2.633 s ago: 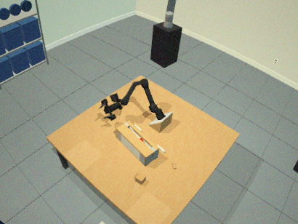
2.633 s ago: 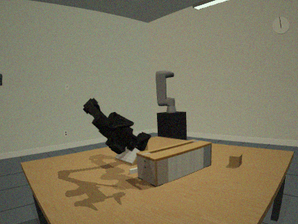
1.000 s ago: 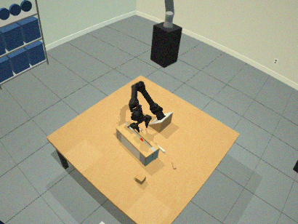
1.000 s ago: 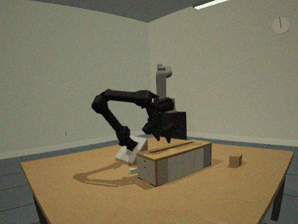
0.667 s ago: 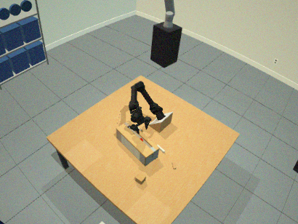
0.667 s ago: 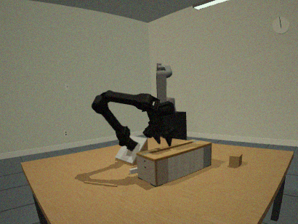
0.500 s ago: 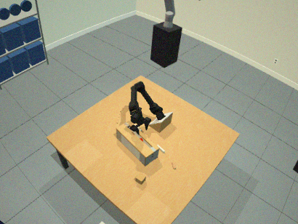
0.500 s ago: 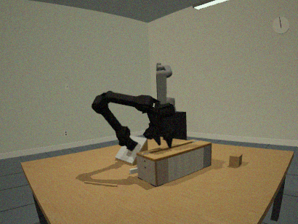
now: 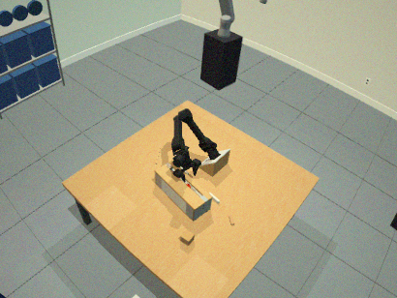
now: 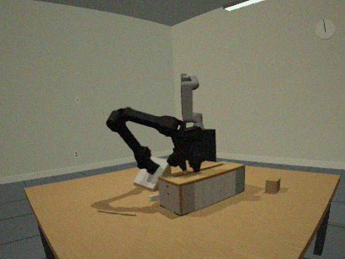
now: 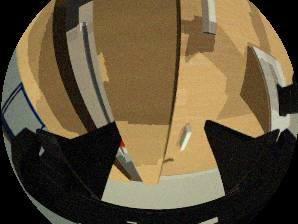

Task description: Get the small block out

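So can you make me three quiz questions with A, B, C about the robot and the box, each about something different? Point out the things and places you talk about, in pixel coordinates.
1. Where is the gripper [image 9: 188, 175] [image 10: 184, 168] [image 11: 166, 124]?
A) On the floor
B) Over the long box [image 9: 198, 209] [image 10: 212, 194] [image 11: 137, 75]
C) Beside the wall clock

2. What colour is the little spot showing in the box's top slot?
A) Green
B) Purple
C) Red

3. How are the gripper's fingers?
A) Spread apart, holding nothing
B) Pressed together
C) Squeezing a block

Answers:
1: B, the top and exterior views show it above the box's top.
2: C, the top view shows red in the slot.
3: A, the wrist view shows a wide gap with nothing gripped.
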You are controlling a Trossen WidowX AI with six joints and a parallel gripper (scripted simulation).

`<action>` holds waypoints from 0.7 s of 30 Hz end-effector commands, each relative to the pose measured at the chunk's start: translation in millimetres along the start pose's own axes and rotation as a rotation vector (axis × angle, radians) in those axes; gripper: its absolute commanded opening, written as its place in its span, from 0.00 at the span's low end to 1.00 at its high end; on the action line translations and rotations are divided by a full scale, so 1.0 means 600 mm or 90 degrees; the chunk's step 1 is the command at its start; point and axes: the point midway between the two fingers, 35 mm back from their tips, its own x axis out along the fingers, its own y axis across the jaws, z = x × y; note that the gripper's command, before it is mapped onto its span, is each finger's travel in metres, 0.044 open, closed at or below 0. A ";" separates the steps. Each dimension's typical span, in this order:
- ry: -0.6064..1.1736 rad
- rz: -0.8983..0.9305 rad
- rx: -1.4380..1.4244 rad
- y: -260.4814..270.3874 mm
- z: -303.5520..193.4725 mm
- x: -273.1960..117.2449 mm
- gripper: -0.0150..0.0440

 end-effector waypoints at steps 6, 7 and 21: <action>-0.006 0.000 -0.003 -0.002 0.009 0.025 0.93; -0.006 0.000 -0.003 -0.002 0.010 0.027 0.93; -0.001 -0.001 -0.002 -0.002 -0.013 0.037 0.93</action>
